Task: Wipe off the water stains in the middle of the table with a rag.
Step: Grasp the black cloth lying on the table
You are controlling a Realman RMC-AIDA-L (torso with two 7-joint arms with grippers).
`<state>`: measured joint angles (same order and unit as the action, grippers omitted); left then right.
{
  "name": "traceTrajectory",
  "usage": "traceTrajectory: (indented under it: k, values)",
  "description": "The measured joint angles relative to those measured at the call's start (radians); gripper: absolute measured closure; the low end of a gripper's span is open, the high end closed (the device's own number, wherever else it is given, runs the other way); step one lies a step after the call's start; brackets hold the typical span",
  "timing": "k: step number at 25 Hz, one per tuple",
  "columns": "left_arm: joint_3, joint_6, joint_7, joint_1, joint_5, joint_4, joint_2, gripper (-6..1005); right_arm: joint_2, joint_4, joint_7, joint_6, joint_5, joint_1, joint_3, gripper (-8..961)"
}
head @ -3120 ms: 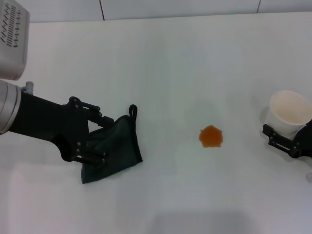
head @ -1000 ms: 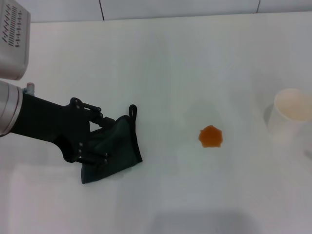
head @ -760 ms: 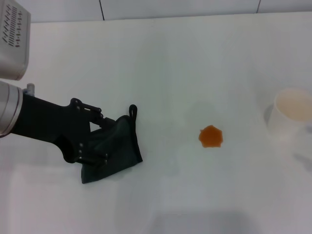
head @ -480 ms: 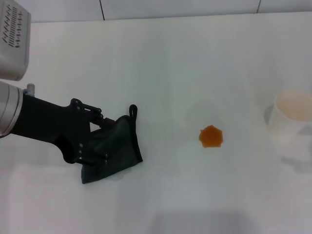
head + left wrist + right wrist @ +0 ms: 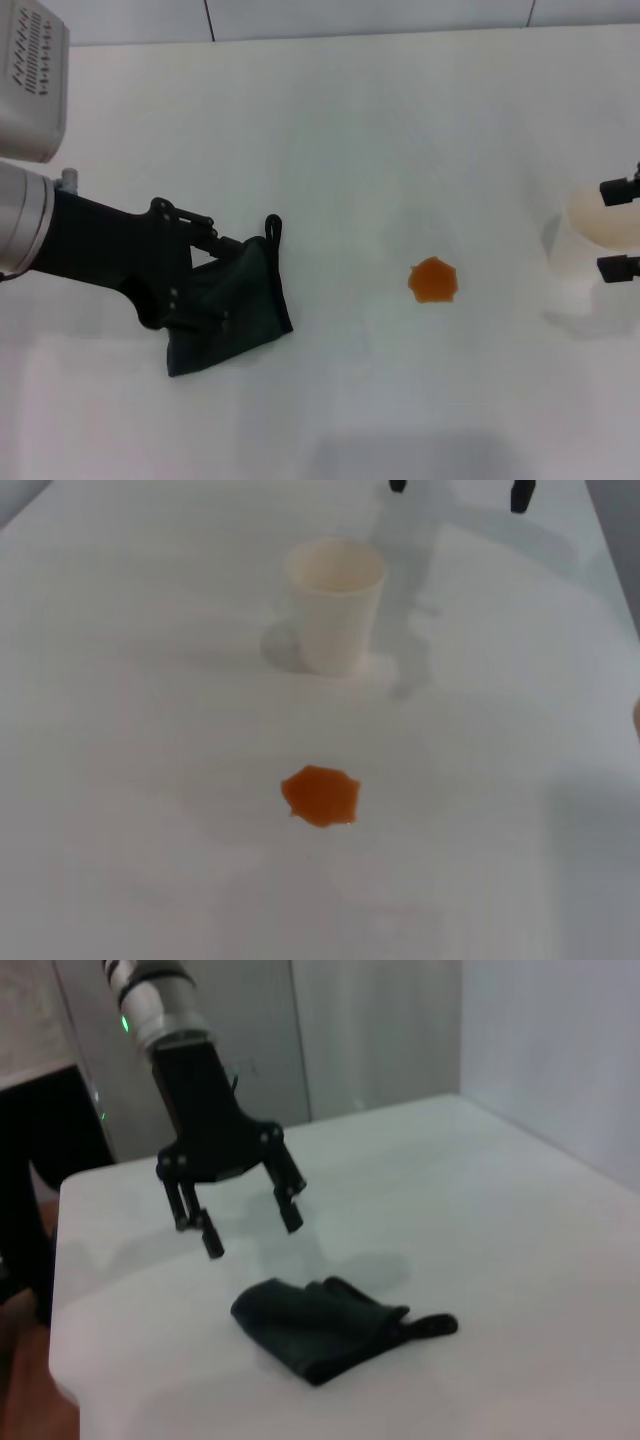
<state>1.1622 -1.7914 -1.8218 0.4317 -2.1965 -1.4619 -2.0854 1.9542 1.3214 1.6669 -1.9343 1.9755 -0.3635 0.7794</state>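
Rag (image 5: 232, 310) lies below open left end effector (image 5: 245, 1218), untouched.

So the only extra thing out here is a white paper cup (image 5: 598, 262), standing upright with its open mouth up, way over on the right side of the bench. It looks empty from the left wrist camera. Past the far edge there's pale paneling (image 5: 370, 15) with dark seams.

no text, label, brand, number or sign can be read anywhere in these views.
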Motion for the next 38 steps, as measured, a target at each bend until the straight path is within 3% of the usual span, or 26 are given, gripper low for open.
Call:
traceTrajectory:
  k: [3, 8, 18, 26, 32, 38]
  values:
    - [-0.006, 0.021, -0.013, -0.007, 0.028, -0.001, -0.001, 283, 0.012, 0.004, 0.002, 0.002, 0.034, -0.011, 0.000, 95]
    - [-0.043, 0.029, -0.087, -0.010, 0.031, -0.021, 0.004, 284, 0.014, 0.007, 0.000, 0.010, 0.039, -0.012, -0.010, 95]
    - [-0.067, -0.077, -0.246, 0.107, -0.286, -0.033, 0.007, 284, 0.020, 0.012, -0.011, 0.034, 0.039, -0.017, -0.001, 96]
    - [-0.001, -0.005, -0.254, 0.165, -0.379, 0.080, 0.002, 284, 0.033, 0.013, -0.016, 0.044, 0.044, -0.025, 0.023, 96]
    - [0.052, 0.109, -0.261, 0.206, -0.393, 0.224, 0.002, 284, 0.037, 0.011, -0.016, 0.046, 0.045, -0.026, 0.025, 96]
    - [0.090, 0.154, -0.294, 0.232, -0.391, 0.292, -0.001, 285, 0.042, 0.011, -0.016, 0.067, 0.048, -0.025, 0.037, 96]
